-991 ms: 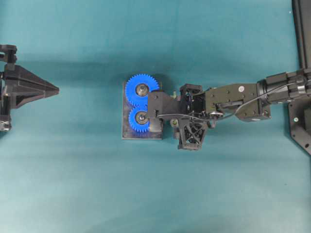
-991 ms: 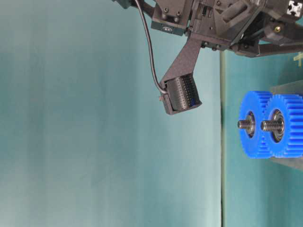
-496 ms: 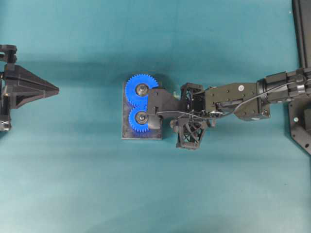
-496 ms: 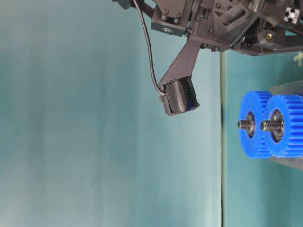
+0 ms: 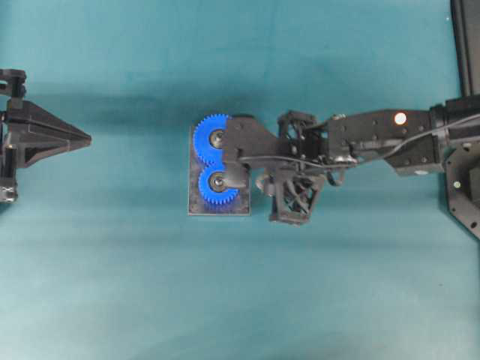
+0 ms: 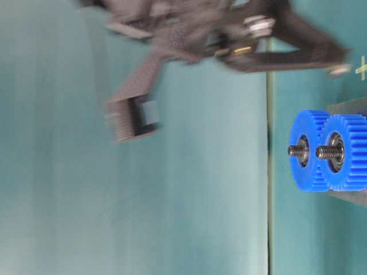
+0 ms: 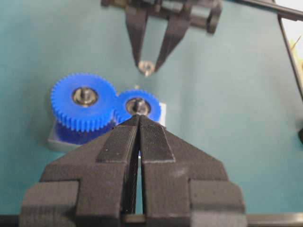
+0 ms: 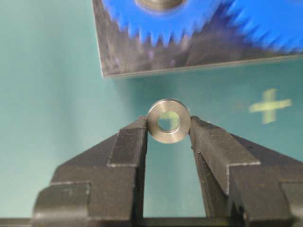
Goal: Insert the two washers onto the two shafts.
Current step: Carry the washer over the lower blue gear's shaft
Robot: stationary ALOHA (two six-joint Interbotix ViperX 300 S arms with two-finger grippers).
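The washer (image 8: 168, 121), a plain steel ring, sits pinched by its rim between the two fingertips of the right gripper (image 8: 168, 126), with its bore facing the wrist camera; from the left wrist view it appears as a small bright ring (image 7: 147, 66) at the tips, above the table and clear of the gears. Below and ahead stand two blue gears (image 5: 217, 160), meshed side by side on a dark base plate (image 5: 196, 206), each carrying a threaded shaft (image 6: 328, 152) through a steel hub. Neither shaft bears the washer. In the overhead view the right arm (image 5: 375, 139) reaches across from the right edge, its camera bracket covering part of the gears. The left gripper (image 7: 138, 124) rests well apart at the left side, its fingers pressed together on nothing. The table (image 5: 240, 300) is covered edge to edge in teal cloth, with a pale cross mark (image 8: 270, 106) near the plate. A matching teal backdrop (image 6: 114, 217) rises behind the table.
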